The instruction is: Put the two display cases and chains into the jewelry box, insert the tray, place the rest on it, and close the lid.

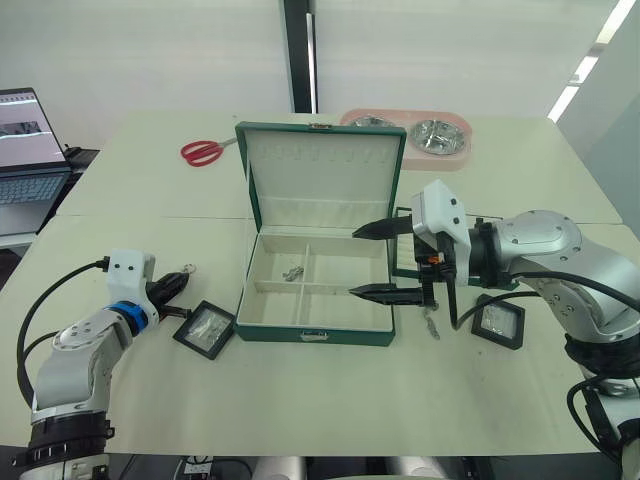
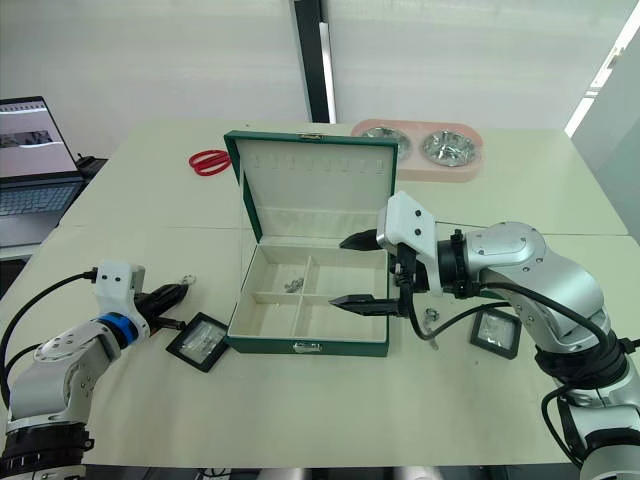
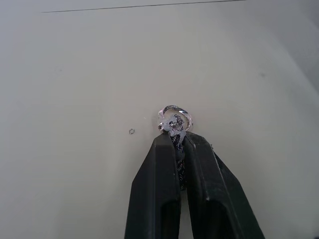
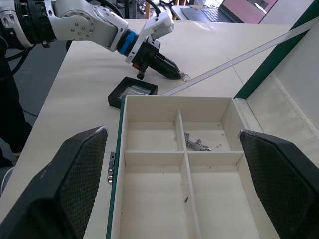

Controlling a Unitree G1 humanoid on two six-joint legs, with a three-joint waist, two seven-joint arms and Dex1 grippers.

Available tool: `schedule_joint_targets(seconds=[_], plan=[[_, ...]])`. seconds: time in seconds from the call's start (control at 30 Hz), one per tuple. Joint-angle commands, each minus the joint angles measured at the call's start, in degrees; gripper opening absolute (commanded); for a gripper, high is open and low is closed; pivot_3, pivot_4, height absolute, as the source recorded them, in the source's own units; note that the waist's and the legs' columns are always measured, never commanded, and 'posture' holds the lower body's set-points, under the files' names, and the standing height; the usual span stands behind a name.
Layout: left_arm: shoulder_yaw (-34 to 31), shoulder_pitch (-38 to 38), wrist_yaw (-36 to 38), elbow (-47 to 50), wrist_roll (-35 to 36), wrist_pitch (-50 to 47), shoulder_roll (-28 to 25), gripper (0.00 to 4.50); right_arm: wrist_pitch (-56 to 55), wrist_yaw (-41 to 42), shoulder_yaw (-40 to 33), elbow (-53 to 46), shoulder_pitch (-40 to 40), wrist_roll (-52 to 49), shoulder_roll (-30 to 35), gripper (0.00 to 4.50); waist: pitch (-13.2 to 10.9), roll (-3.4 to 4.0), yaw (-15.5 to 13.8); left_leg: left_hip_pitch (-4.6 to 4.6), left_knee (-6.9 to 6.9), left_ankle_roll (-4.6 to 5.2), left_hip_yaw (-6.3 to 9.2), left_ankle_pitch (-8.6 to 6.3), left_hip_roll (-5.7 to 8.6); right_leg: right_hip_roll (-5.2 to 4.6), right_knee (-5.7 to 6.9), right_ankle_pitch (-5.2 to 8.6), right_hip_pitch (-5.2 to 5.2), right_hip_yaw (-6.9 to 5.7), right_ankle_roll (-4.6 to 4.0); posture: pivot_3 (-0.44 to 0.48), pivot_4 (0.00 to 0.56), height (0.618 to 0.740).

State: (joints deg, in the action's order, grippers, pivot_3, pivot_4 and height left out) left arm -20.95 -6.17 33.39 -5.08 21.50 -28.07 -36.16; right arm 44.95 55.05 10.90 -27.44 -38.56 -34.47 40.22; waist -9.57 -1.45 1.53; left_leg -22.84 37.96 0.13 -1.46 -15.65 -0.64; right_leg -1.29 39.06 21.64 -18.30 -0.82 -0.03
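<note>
While the jewelry box [image 1: 315, 300] is sitting open in the middle of the pale table [image 1: 300, 400], we are holding our right gripper [image 1: 375, 262] spread wide over its right side, one black finger above the rear compartment and one above the front. The box is dark green outside with smooth cream lining, its lid [image 1: 320, 185] standing upright behind four square compartments. A small silver chain [image 1: 292, 273] is lying in the rear left compartment; the right wrist view is showing it tucked against the centre divider.

Our left gripper [image 1: 178, 290] is resting low at the table's left, fingers pinched narrow on another chain [image 3: 174, 119]. The left wrist view is revealing its twisted silver ring poking out past the fingertips, a detail barely a glint from the head.

One flat black display case [image 1: 204, 329] is lying just beside that gripper, left of the box. The second display case [image 1: 498, 322] is lying right of the box, under our right arm. Near it something thin and silvery [image 1: 431, 322] is lying on the table, possibly a third chain.

Behind the box, red-handled scissors [image 1: 203, 152] and a pink double bowl [image 1: 425, 135] are sitting.
</note>
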Motion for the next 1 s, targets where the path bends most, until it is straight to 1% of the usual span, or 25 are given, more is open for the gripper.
schedule_joint_targets(seconds=[0.03, 0.3, 0.43, 0.73, 1.0], plan=[[-5.4, 0.9, 3.5, 2.9, 4.6, 2.3, -0.9, 0.01, -0.4, -0.3, -1.7, -2.4, 0.3, -0.5, 0.3, 4.50, 0.0, -0.04, 0.0, -0.01, 0.00, 0.00, 0.00, 0.00, -0.01, 0.00, 0.00, 0.00, -0.01, -0.01, 0.00, 0.000, 0.150, 0.740], [-12.1, 2.8, 10.2, 5.7, 12.7, -2.0, -6.3, 0.01, -0.8, -0.7, -1.6, -2.6, 1.0, -0.4, -0.1, 4.50, 0.0, -0.05, 0.1, -0.01, -0.01, 0.00, 0.02, 0.00, -0.01, 0.00, -0.01, 0.00, -0.01, -0.01, 0.00, 0.000, 0.150, 0.740], [-14.6, 3.0, 13.4, 6.0, 17.0, -6.3, -9.7, 0.01, -1.2, -0.7, -1.5, -2.5, 1.1, -0.4, -0.4, 4.50, 0.0, -0.04, 0.2, -0.01, -0.01, 0.00, 0.02, 0.00, -0.01, 0.00, -0.02, 0.00, -0.02, 0.00, 0.00, 0.000, 0.150, 0.740], [-15.6, 3.5, 20.3, 8.1, 22.4, -13.2, -15.9, 0.01, -2.0, 0.1, -1.4, -1.9, 1.1, -0.1, -0.1, 4.50, 0.0, -0.04, 0.2, -0.02, -0.02, 0.01, 0.03, 0.00, -0.01, 0.00, -0.02, 0.00, -0.04, 0.00, 0.00, 0.000, 0.150, 0.740], [-15.1, 3.1, 27.3, 15.6, 29.2, -21.3, -23.6, 0.01, -2.0, 2.3, -2.8, -1.6, 2.0, -0.7, 2.2, 4.50, -0.1, -0.03, 0.2, -0.04, -0.03, 0.01, 0.04, -0.01, -0.01, 0.00, -0.03, 0.00, -0.04, 0.00, 0.00, 0.000, 0.150, 0.740]])
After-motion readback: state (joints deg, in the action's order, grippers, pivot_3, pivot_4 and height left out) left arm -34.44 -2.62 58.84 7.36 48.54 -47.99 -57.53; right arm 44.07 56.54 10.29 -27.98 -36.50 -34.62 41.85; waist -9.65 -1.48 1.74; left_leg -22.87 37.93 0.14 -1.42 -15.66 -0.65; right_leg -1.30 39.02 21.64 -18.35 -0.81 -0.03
